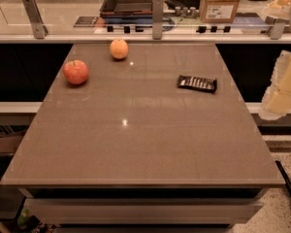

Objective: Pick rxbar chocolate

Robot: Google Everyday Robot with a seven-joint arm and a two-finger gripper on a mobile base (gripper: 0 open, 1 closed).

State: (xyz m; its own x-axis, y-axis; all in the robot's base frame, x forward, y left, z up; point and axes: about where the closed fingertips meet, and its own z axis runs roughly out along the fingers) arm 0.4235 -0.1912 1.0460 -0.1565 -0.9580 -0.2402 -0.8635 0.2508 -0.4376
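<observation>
The snack bar (197,83) lies flat on the brown table (136,149), at about two o'clock from the table's middle, its long side running nearly across the view and its pale rows of lettering facing up. Nothing touches it. The gripper (283,85) shows as a pale, cream-coloured shape at three o'clock, out past the table's right edge and well apart from the bar, hanging in the air beside the dark gap under the far counter; whether it is spread or closed is impossible to make out. A red apple (76,72) sits at about ten o'clock, close to the left edge, and an orange (119,49) sits at about twelve o'clock near the far edge, both well apart from the bar. Beyond the table, behind a low rail with metal posts (157,16), stand a dark tray (131,2) and a cardboard box (219,3).
</observation>
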